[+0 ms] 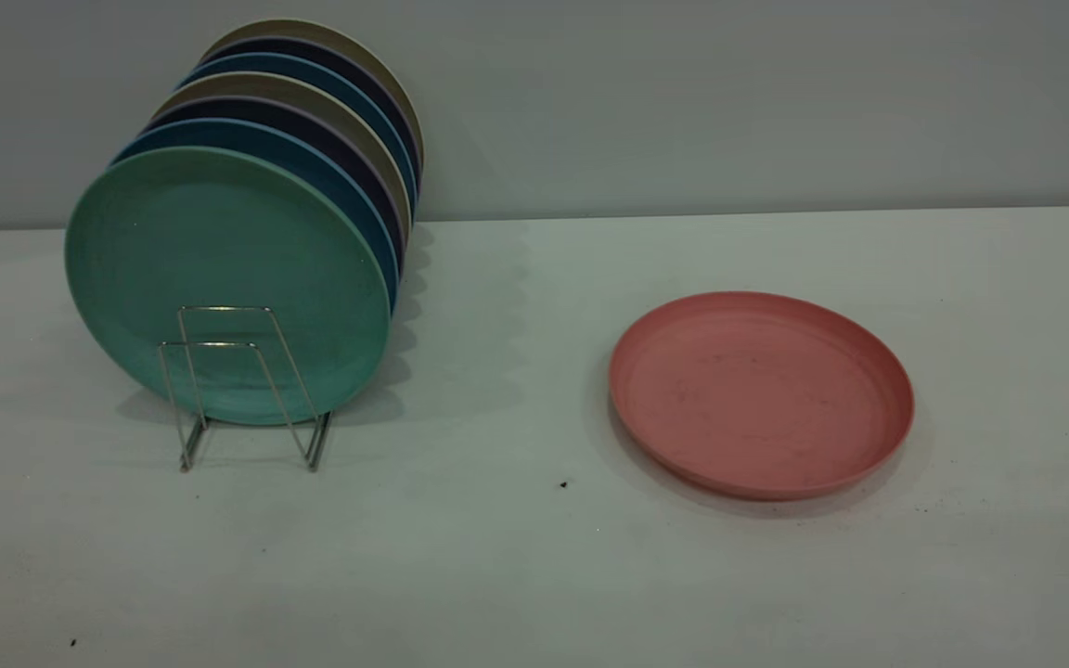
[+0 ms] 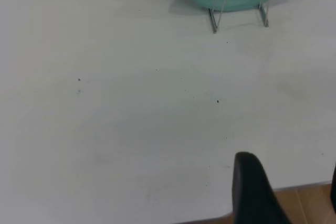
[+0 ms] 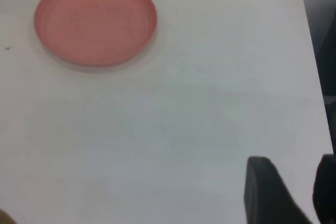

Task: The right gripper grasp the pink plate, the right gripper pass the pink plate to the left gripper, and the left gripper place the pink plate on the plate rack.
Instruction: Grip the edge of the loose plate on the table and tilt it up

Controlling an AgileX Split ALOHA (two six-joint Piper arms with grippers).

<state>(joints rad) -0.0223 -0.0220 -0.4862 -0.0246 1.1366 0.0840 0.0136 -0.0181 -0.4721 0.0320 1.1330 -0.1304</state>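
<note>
Found the pink plate (image 1: 761, 394) lying flat on the desk (image 1: 516, 557), well apart from the right claw (image 3: 292, 165), with that claw's two black jaws spread and only bare desk between them. Found the left claw (image 2: 289, 163) spread likewise, near the desk's edge, facing the plate rack (image 1: 210, 343) and the teal-green plate (image 1: 219, 260) standing in it. Saw the full row of plates (image 1: 312, 102) behind the teal-green one only from the exterior view, and both claws only in their own wrist views.

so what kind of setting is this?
Likely a lab test bench, not a kitchen: bare white table, plain grey wall, only a plate rack of plates and a pink plate.
</note>
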